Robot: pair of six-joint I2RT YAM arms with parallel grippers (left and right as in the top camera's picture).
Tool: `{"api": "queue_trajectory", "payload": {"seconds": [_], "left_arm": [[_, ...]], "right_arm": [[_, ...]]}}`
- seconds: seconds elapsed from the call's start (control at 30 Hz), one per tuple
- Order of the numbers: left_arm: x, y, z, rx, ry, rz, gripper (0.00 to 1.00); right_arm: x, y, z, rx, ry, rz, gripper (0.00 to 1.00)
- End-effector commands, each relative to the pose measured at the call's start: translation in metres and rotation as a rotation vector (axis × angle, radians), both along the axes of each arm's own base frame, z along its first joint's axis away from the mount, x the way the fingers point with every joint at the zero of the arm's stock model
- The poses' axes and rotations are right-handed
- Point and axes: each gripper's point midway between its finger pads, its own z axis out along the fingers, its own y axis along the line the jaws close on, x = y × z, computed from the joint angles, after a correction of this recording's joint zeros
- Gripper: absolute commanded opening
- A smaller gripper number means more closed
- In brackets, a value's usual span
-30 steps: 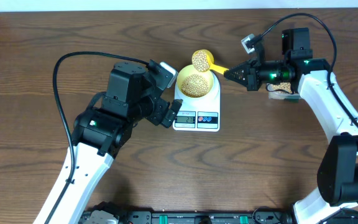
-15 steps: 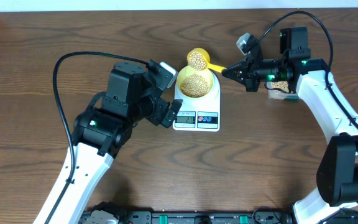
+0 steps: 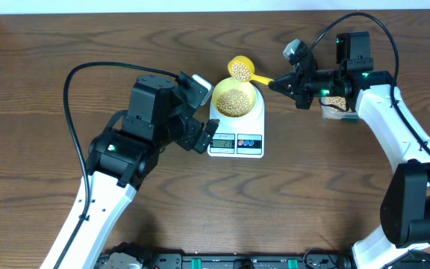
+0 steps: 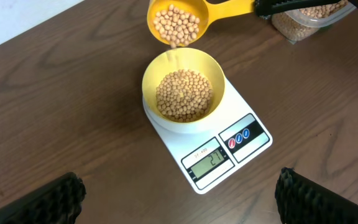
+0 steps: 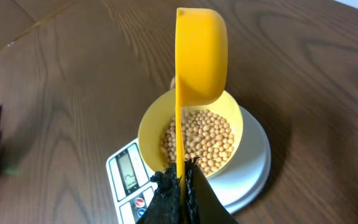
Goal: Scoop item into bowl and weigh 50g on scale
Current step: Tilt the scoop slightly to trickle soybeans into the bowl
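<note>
**Beans being tipped into the bowl on the scale; weighing not yet confirmed**

A dark wooden table (image 3: 51,45) fills the overhead view, with a robot arm on each side. The left gripper (image 4: 179,193) hangs near the scale's left side with its jaws spread wide and nothing between them. The right gripper (image 3: 275,84) is clamped tight on the handle of a bright yellow scoop (image 3: 240,70), reaching in from the right.

The scale (image 3: 236,142) sits at the middle of the table, its display facing the robot. The bowl (image 3: 236,99) stands on the scale's platform. A clear plastic tub (image 3: 338,104) of more beans rests well to the right, under the right arm.

The beans (image 4: 184,94) cover the bottom of the bowl to roughly half its depth. The scoop is just above the bowl's far rim, tilted on its side toward the bowl. It holds a further load, and a few beans sit at its lip.

The display (image 4: 209,160) is lit, and its digits read about twenty-seven.

Judged from this, the bowl is placed and partly filled, and pouring is under way. What is left is adding beans in small amounts until the scale reads fifty grams.
</note>
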Motion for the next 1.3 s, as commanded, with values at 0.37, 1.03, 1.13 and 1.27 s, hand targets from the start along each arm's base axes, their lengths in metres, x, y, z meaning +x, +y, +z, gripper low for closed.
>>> {"api": "queue_trajectory", "payload": {"seconds": [0.37,1.03,1.13,1.27], "left_arm": [[-0.0012,-0.0003,-0.0030,-0.003,0.010,-0.009,1.00],[-0.0012,-0.0003,-0.0030,-0.003,0.009,-0.010,1.00],[-0.0012,-0.0003,-0.0032,-0.003,0.010,-0.009,1.00],[-0.0012,-0.0003,-0.0030,-0.003,0.009,-0.010,1.00]], "right_arm": [[-0.0025,0.0034,-0.0009,-0.013,-0.057,0.043,0.01],[-0.0024,0.0034,-0.0008,-0.013,-0.058,0.043,0.01],[-0.0024,0.0034,-0.0008,-0.013,-0.057,0.043,0.01],[-0.0026,0.0033,-0.0010,-0.013,-0.055,0.043,0.01]]}}
